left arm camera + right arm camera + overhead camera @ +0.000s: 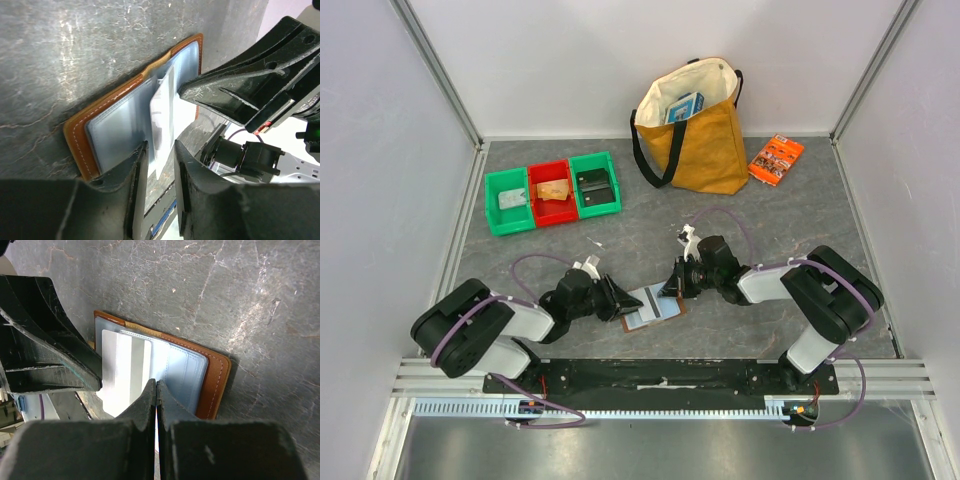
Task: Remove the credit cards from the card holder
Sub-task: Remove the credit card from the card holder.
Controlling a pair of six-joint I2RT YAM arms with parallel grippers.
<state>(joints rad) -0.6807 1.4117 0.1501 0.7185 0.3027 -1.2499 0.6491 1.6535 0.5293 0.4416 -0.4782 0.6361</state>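
Note:
The brown card holder lies open on the table between my two grippers, pale grey-blue pockets up. It also shows in the left wrist view and the right wrist view. One pale card sticks partly out of a pocket; it also shows in the right wrist view. My left gripper is open, its jaws either side of the card's free end without pinching it. My right gripper is shut, tips down at the pocket beside the card. Other cards are hidden.
Green, red and green bins stand at the back left. A yellow tote bag and an orange printed packet are at the back right. White walls enclose the table on three sides.

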